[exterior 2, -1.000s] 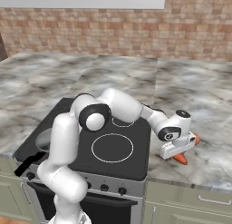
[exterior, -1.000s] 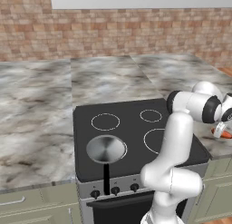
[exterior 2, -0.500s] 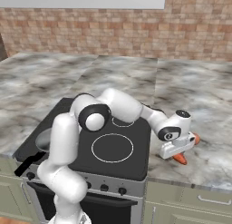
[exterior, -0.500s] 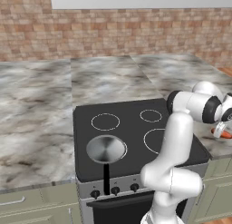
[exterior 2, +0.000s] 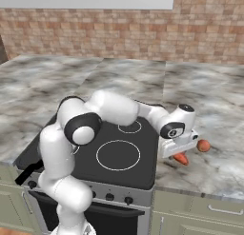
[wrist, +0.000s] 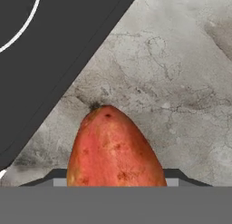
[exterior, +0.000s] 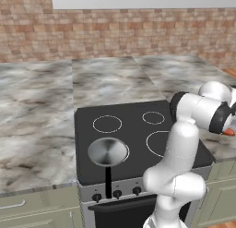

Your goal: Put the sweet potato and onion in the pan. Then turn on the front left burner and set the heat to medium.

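Observation:
The sweet potato (wrist: 113,146), an orange-red tuber, is held just above the marble counter just right of the stove, and its tapered end pokes out under the hand (exterior 2: 181,158) (exterior: 229,132). My gripper (wrist: 115,180) (exterior 2: 178,152) is low over it, fingers pressed against both its sides, shut on it. The onion (exterior 2: 203,145), a small reddish-brown ball, rests on the counter a little beyond the potato. The silver pan (exterior: 108,152) with its black handle (exterior: 108,181) sits on the stovetop's front left, covering the front left burner.
The black glass stovetop (exterior: 138,130) has three white-outlined rings in view. A row of knobs (exterior: 117,193) lines the stove front. Marble counter (exterior 2: 209,105) spreads on both sides, with a brick wall behind. The stovetop's edge runs close beside the potato (wrist: 68,78).
The fingers have drawn in against the sweet potato. The arm has lifted the potato a little, and the other things have stayed where they were.

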You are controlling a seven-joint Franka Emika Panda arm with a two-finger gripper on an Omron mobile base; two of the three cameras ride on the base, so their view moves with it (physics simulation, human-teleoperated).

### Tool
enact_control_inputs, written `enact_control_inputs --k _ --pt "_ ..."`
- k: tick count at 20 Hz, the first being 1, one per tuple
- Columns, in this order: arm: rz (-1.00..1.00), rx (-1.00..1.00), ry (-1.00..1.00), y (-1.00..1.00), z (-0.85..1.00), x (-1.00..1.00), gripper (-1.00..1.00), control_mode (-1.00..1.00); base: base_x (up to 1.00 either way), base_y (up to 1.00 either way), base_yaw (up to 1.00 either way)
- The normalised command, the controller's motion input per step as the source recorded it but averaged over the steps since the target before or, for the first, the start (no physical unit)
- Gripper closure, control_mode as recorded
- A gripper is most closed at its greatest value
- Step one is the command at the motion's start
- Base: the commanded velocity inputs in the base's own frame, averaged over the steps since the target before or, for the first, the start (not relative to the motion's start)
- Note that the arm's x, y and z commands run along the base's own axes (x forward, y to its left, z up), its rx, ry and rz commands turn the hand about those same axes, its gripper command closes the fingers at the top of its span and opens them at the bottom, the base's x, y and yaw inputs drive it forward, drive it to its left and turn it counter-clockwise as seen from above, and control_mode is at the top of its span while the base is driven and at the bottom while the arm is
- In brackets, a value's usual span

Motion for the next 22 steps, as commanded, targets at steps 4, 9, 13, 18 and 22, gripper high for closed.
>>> enact_control_inputs --k 4,9,13,18,22 --pt "-0.02 0.0 0.0 0.72 0.79 -0.13 1.0 -1.0 0.0 0.0 0.0" --pt "-0.05 0.0 0.0 0.75 0.53 -0.06 1.0 -1.0 0.0 0.0 0.0" --pt "-0.12 0.0 0.0 0.96 0.44 -0.04 1.0 -1.0 0.0 0.0 0.0" --pt "-0.15 0.0 0.0 1.0 0.39 -0.27 1.0 -1.0 0.0 0.0 0.0" --pt "-0.15 0.0 -0.01 1.0 0.3 -0.11 1.0 -1.0 0.0 0.0 0.0"
